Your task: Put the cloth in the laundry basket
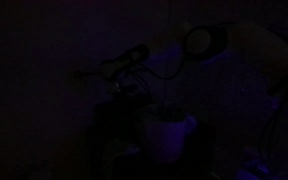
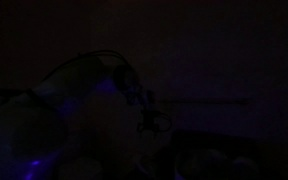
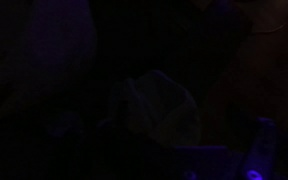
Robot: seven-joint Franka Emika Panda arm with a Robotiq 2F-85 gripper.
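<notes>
1. Darkness covers the whole room; only dim blue outlines show.
2. The laundry basket (image 1: 171, 130), pale and bucket-shaped, stands at lower centre in an exterior view.
3. The gripper (image 2: 150, 123) hangs at centre frame.
4. Its fingers are open and hold nothing.
5. The wrist view shows a faint pale shape (image 3: 159, 105), perhaps the basket.

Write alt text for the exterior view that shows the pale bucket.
Very dark scene: a robot arm reaches toward a pale whitish, bucket-shaped laundry basket. Its gripper shows only dimly, higher in the picture than the basket; it is open. No cloth can be made out.
</notes>
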